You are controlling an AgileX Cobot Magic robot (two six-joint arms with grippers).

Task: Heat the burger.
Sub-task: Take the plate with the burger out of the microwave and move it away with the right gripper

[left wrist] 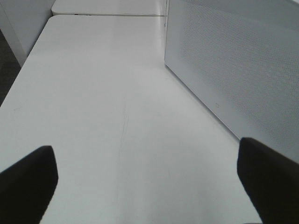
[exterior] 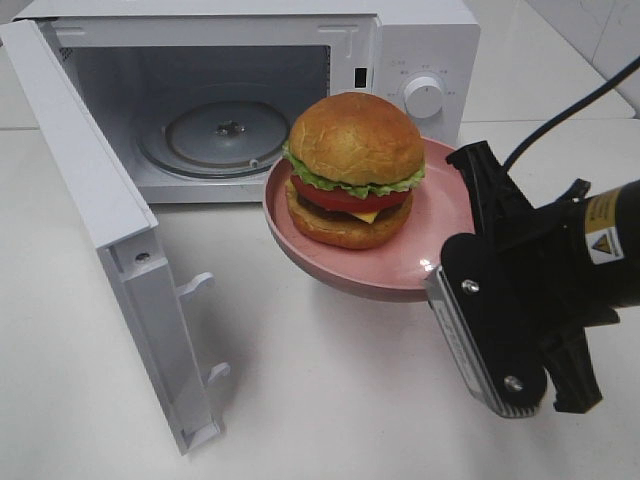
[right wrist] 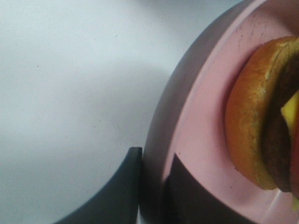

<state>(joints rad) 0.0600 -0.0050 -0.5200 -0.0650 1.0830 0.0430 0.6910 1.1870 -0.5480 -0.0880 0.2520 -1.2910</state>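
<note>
We find the burger at the centre of the high view, seated upright on a pink plate. The plate is carried clear of the white tabletop, tilted slightly, just in front of the open microwave and overlapping its lower right corner in the frame. The burger sits toward the plate's left half; bun, lettuce, tomato, cheese and patty are all in order.

The right tool enters from the lower right of the frame and is clamped on the plate's right-hand rim. In the right wrist view we see one dark finger beneath the rim of the plate and the other lying on its upper face, with the burger close by but not touching them.

The microwave door stands swung wide at the left of the high view. Inside, the glass turntable is bare.

The left tool does not show in the high view. In its wrist view the fingers stand far apart at the two lower corners of the frame, nothing between them — beneath lies the tabletop, with the perforated face of the microwave door at the right.
</note>
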